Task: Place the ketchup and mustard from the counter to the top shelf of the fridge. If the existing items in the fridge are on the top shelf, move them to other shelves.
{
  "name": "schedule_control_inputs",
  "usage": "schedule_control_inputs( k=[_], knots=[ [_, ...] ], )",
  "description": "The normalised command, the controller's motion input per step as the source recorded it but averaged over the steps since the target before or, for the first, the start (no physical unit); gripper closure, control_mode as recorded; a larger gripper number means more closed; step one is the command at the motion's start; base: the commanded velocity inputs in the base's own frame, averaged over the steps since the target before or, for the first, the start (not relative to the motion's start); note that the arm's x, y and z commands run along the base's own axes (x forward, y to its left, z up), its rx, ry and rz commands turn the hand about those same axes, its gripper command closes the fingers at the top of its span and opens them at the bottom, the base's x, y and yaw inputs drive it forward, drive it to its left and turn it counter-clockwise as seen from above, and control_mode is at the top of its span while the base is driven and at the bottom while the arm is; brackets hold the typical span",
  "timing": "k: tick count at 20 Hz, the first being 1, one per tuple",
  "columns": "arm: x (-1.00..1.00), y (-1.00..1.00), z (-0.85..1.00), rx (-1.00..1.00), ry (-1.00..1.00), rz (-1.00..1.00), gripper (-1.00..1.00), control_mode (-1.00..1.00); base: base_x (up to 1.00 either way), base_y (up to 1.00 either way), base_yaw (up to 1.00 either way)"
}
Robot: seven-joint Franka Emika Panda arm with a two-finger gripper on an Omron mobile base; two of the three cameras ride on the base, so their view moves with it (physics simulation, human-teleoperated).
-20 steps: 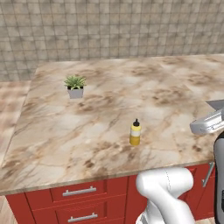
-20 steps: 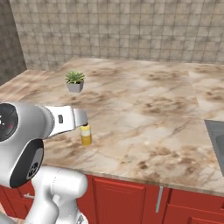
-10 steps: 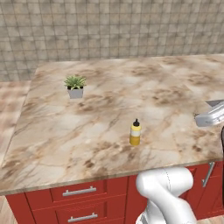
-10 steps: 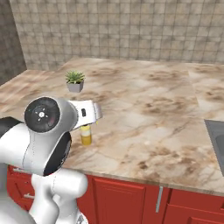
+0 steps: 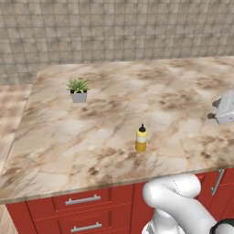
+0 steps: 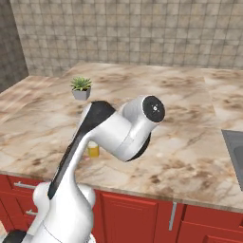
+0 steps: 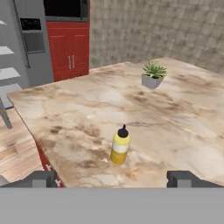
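While the arm hangs back from the slab: nothing is gripped, and the reach for the bottle is not yet begun, as I judge it.
Mustard: small yellow squeeze bottle with a dark pointed nozzle (image 7: 120,147), upright on the broad beige-brown marbled stone counter (image 5: 114,114), near the front edge, above the red cabinet fronts with silver bar handles (image 5: 82,200).
Mustard, other angles: stands clear in the left base view (image 5: 141,139); in the right base view just a yellow sliver (image 6: 93,151) peeks out under the white forearm.
Pincer: two-finger gripper (image 7: 115,178) with its dark tips wide apart, empty, pointed at the bottle from the right side, over the counter, a gap between them.
Neighbours: small potted green plant in a grey pot (image 5: 78,90) sits well apart, toward the tiled wall; no hindrance.
Fridge: tall grey cabinet (image 7: 22,43) shows far left in the hand view; shelf contents too small to tell.
Ketchup: not logged from these angles.
Doing it well: centre the bottle between the tips, come in level, close on the body below the nozzle, not on the nozzle.
Risk: a light, narrow bottle tips easily if one finger touches first.
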Motion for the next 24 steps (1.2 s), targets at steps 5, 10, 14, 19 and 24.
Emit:
schedule_control_inputs(
  k=[5, 10, 14, 19, 24],
  knots=[
    [0.86, -0.02, -0.57, 0.0, 0.02, 0.44, -1.0, -1.0, 0.0, 0.0, 0.0],
    [0.55, 0.19, -0.56, 0.0, 0.0, 0.24, -1.0, -1.0, 0.0, 0.0, 0.0],
    [0.34, 0.3, -0.59, 0.0, 0.0, 0.06, -1.0, -1.0, 0.0, 0.0, 0.0],
    [0.24, 0.3, -0.58, 0.0, 0.0, 0.01, -1.0, -1.0, 0.0, 0.0, 0.0],
    [0.37, 0.36, -0.43, 0.0, 0.0, 0.0, -1.0, -1.0, 0.0, 0.0, 0.0]
  ],
)
